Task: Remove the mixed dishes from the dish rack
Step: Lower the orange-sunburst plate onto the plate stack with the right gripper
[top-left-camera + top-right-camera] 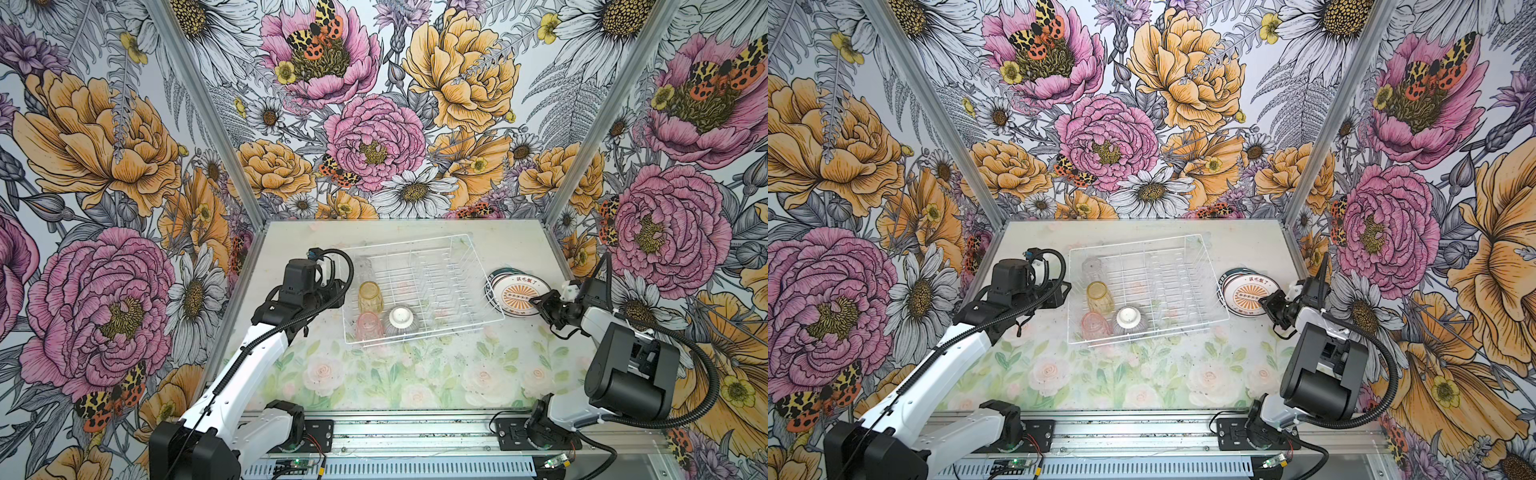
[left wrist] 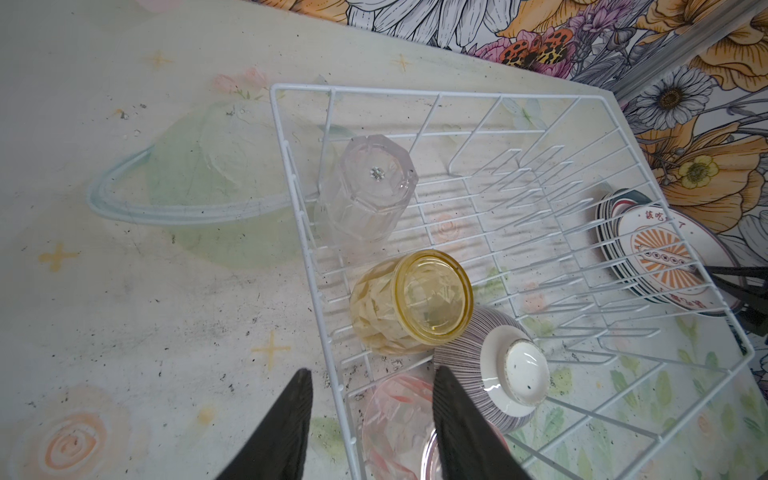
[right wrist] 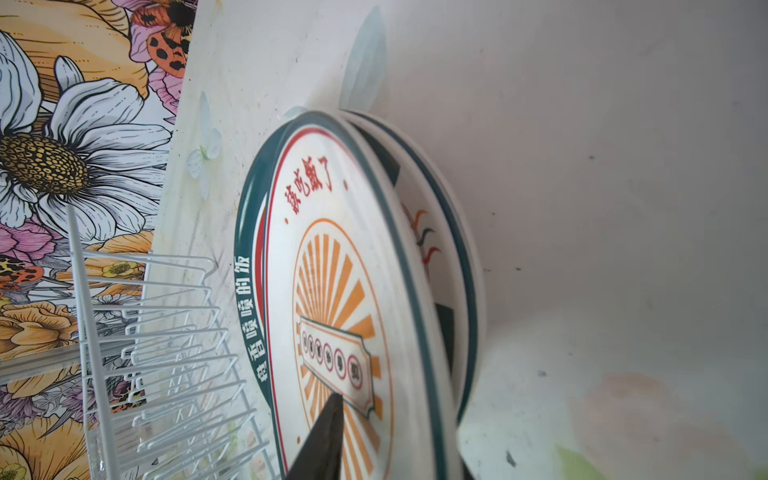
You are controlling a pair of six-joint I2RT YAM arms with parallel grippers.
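Floral-printed tabletop (image 1: pixel 415 374) enclosed by flower-patterned wall panels (image 1: pixel 374 124). At centre is the large rectangular white wire dish rack (image 1: pixel 424 331), with a row of upright prongs (image 1: pixel 432 286) along its middle. Three glass tumblers stand in a line on the rack's left side: the clear faceted tumbler (image 1: pixel 365 266) farthest back, the amber tumbler (image 1: pixel 370 297) in the middle, the pink tumbler (image 1: pixel 369 326) at the near corner. The small purple-striped bowl (image 1: pixel 401 322) sits upturned, white foot uppermost, just beside the pink tumbler and close against the amber one. Outside the rack, just beside its right wall, a stack of round white dark-rimmed plates (image 1: pixel 517 295) lies slightly fanned on the tabletop, with the orange sunburst plate (image 3: pixel 332 291) on top.

Left gripper (image 2: pixel 372 371): over the rack's near left corner, fingers spread apart and holding nothing. In the left wrist view the rack's left wall wire passes between them, and the pink tumbler lies below, partly hidden by one finger (image 2: pixel 457 424).

Right gripper (image 1: pixel 540 309): at the near right edge of the stack. One finger (image 3: pixel 324 436) lies over the sunburst plate's face. Its partner is hidden, so whether the plate is clamped cannot be told.
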